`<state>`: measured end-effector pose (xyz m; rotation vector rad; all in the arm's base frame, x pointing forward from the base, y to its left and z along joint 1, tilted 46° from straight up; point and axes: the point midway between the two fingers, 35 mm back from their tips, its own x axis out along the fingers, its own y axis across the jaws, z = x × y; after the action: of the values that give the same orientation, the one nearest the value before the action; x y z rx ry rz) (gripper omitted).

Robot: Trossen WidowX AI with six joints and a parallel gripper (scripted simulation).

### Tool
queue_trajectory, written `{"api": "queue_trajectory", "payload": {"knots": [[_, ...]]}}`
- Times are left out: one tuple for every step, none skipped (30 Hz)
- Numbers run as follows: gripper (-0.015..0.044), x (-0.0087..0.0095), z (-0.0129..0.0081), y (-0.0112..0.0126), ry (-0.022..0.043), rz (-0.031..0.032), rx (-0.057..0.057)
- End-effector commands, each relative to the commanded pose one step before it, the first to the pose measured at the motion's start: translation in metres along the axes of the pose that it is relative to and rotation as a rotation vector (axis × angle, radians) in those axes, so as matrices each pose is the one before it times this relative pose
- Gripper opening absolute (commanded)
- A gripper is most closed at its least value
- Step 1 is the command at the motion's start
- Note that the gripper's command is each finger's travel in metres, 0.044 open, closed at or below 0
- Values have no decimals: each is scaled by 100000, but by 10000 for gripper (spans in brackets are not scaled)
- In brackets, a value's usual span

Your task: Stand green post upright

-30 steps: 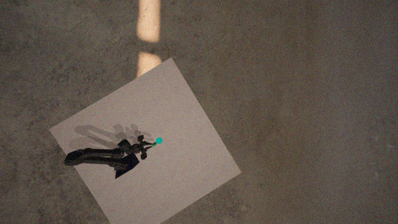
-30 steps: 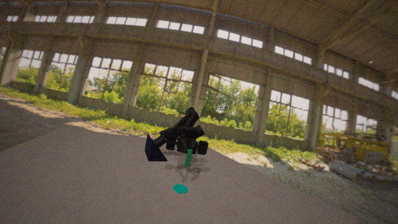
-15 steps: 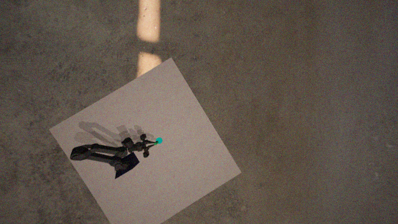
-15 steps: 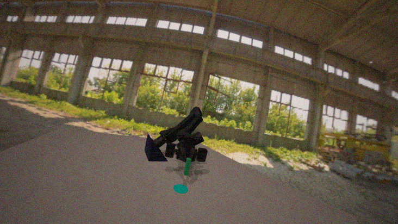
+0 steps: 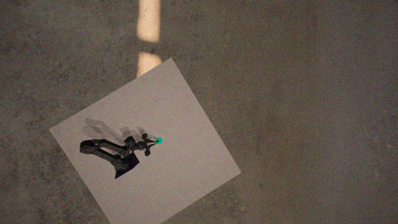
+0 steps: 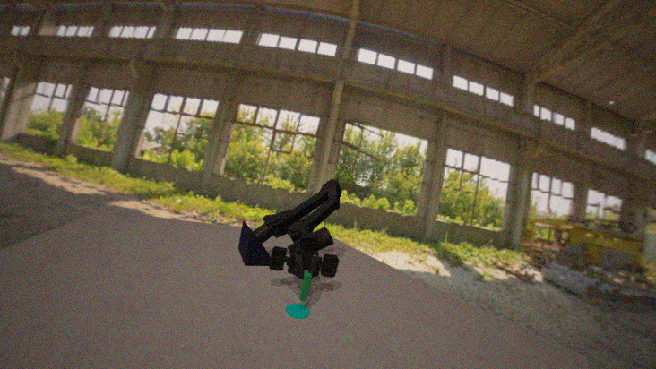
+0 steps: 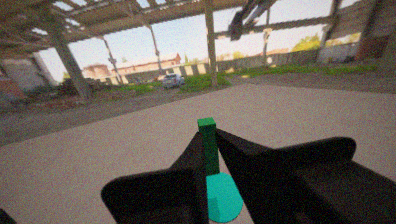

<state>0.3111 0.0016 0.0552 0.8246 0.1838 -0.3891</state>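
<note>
End effector [image 7: 212, 150] clamped on green post [image 6: 306, 285], held near upright above table [image 5: 178, 116], over cyan circle [image 6: 297, 311]. Best approach: centre over disc, lower slowly, keep vertical, release only once seated.

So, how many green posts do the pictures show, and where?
1. The green post is upright between the fingers of the gripper, hanging over the cyan circle. No other post is visible on the table.

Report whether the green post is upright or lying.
Upright: the green post hangs near-vertical from the gripper, shut on it.
</note>
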Motion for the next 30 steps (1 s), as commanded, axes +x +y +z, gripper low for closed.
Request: {"api": "queue_trajectory", "payload": {"knots": [[22, -300, -1057, -487, 345, -858, -192], [22, -45, -207, -28, -41, 39, -18], [22, -40, -169, -24, -35, 34, -15], [22, -25, -101, -15, -22, 21, -9], [22, -8, -33, -5, -7, 7, -3], [22, 3, -38, 2, 1, 11, 1], [22, 10, -114, 4, 3, 34, 3], [22, 15, -190, 6, 3, 58, 4], [22, 15, -231, 4, 3, 72, 4], [22, 12, -232, 2, 1, 74, 4], [22, 9, -232, -1, -1, 76, 3], [22, 6, -233, -4, -2, 79, 3], [22, 3, -233, -7, -4, 81, 2], [22, 0, -234, -10, -6, 83, 2], [22, -3, -193, -10, -6, 70, 1], [22, -3, -116, -7, -4, 43, 0], [22, -1, -39, -3, -1, 14, 0], [22, 0, 0, 0, 0, 0, 0], [22, 0, 0, 0, 0, 0, 0], [22, 0, 0, 0, 0, 0, 0], [22, 0, 0, 0, 0, 0, 0], [22, 0, 0, 0, 0, 0, 0], [22, 0, 0, 0, 0, 0, 0], [22, 0, 0, 0, 0, 0, 0], [22, 0, 0, 0, 0, 0, 0], [22, 0, 0, 0, 0, 0, 0], [22, 0, 0, 0, 0, 0, 0], [49, 0, 0, 0, 0, 0, 0], [75, 0, 0, 0, 0, 0, 0], [101, 0, 0, 0, 0, 0, 0]]}}
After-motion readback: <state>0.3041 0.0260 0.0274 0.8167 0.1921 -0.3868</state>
